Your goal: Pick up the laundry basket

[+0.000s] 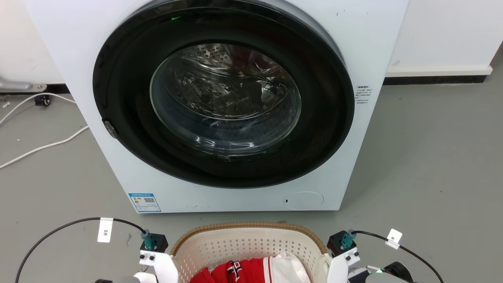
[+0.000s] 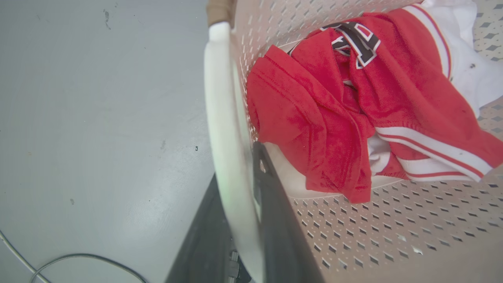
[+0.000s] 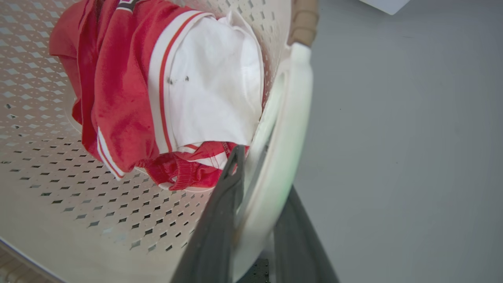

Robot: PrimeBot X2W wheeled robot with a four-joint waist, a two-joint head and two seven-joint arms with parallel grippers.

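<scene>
The laundry basket sat at bottom centre of the head view, long axis running left-right, between both claws. The left claw clamped its left handle; the right claw clamped its right handle.

a big white washing machine stands in front of me on the grey floor, its round glass door shut. closer to me is the laundry basket — red clothes and white clothes lie in it. my left wrist is right beside one end, my right wrist beside the other. a white cord lies on the floor, off to my left.
</scene>
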